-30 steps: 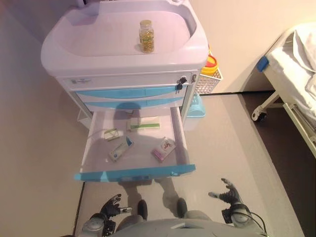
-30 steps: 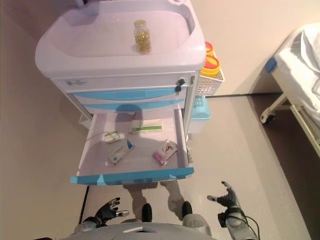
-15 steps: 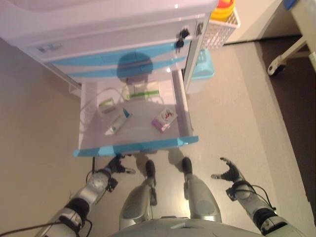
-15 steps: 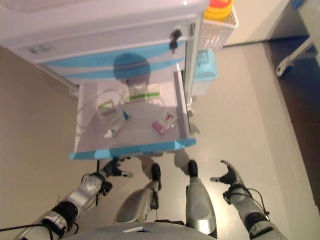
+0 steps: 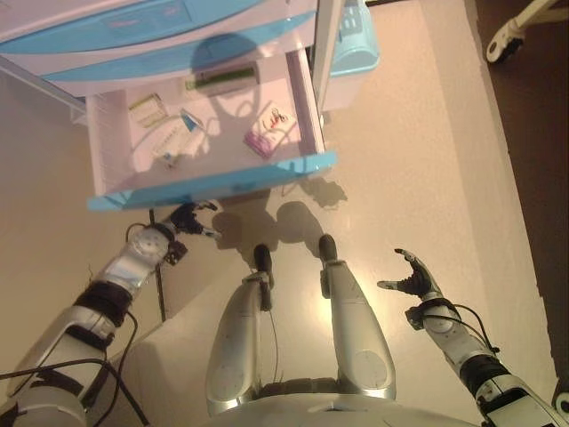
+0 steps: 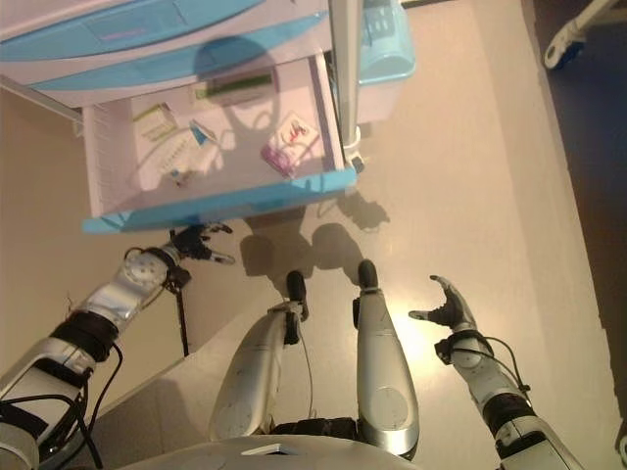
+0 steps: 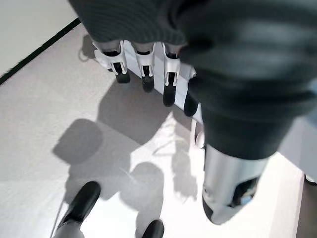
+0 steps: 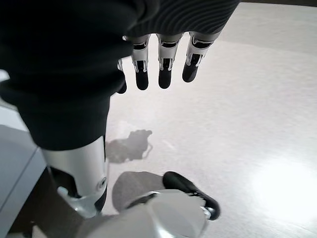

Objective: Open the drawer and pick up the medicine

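The cart's lowest drawer [image 5: 213,182] stands pulled out, its blue front facing me. Inside lie several medicine boxes: a pink one [image 5: 269,129] at the right, a white and blue one [image 5: 173,142] in the middle, a small green-marked one [image 5: 147,108] and a long white and green one [image 5: 218,80] at the back. My left hand [image 5: 187,218] is open, just below and in front of the drawer's front, toward its left end, holding nothing; its fingers [image 7: 143,74] are straight. My right hand [image 5: 409,280] hangs open over the floor, far right of the drawer, its fingers [image 8: 163,69] straight.
Closed blue-fronted drawers [image 5: 133,27] sit above the open one. A light blue bin [image 5: 351,44] stands on the floor against the cart's right side. A bed's wheel [image 5: 502,36] shows at the top right, on a darker strip of floor.
The camera has tilted down: the cart top and its bottle have left the view and my arms show more. Both hands have moved and stay open.
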